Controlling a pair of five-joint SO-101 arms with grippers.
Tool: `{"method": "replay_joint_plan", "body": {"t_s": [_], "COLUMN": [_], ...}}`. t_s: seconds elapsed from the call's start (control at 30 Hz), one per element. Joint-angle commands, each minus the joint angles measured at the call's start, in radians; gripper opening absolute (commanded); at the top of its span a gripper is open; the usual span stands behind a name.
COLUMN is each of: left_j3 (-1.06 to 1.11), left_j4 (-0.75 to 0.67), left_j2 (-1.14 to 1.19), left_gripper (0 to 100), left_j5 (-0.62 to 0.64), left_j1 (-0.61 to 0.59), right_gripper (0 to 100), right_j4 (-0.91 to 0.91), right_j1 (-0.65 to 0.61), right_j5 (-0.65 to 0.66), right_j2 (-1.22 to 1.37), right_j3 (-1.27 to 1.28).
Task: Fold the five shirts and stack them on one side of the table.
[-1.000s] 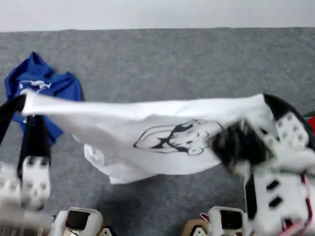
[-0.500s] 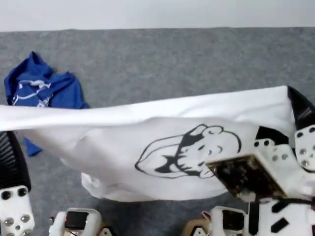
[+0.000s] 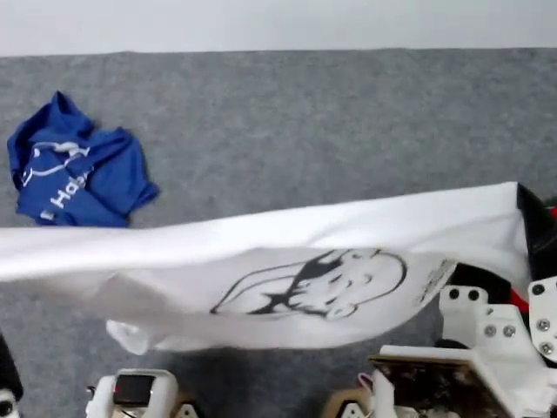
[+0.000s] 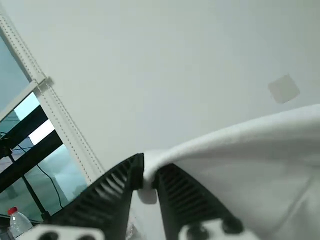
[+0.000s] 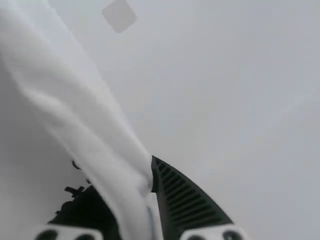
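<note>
High view: a white shirt (image 3: 287, 252) with a black cartoon drawing hangs stretched in the air, high over a grey table (image 3: 348, 113). The right gripper (image 3: 522, 205) pinches one end of it, and the cloth runs sideways from there to the opposite edge of the view, hiding the table beneath it. Well away from that gripper, behind the white shirt's left part, a crumpled blue shirt (image 3: 74, 178) lies on the table.

Left wrist view: the left gripper (image 4: 148, 169) is clamped on a bunched edge of the white shirt, which fans out to one side of it. Behind the gripper are a pale wall (image 4: 165, 65), a window frame (image 4: 60, 125) and a red-capped bottle (image 4: 15, 221).

Right wrist view: the ribbed black jaws are closed on a twisted fold of white cloth, which blocks one side of the view
</note>
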Motion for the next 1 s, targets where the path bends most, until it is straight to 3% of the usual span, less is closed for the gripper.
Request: {"method": "replay_joint_plan", "body": {"t_s": [0.0,0.23,0.63,0.97], "left_j3": [-0.018,0.012,-0.213,-0.288], "left_j4": [-0.002,-0.069,-0.109,-0.068], "left_j2": [0.011,0.066,0.292,0.315], "left_gripper": [0,0,0,0], "left_j5": [0.002,0.083,0.178,0.172], "left_j1": [-0.064,-0.104,-0.104,-0.104], "right_gripper": [1.1,1.1,1.0,1.0], "right_j4": [0.038,0.059,0.406,0.401], "right_j1": [0.018,0.018,-0.116,-0.122], "right_j5": [-0.081,-0.18,-0.201,-0.196], "right_j2": [0.007,0.147,0.68,0.685], "right_j3": [-0.034,-0.112,-0.902,-0.947]}}
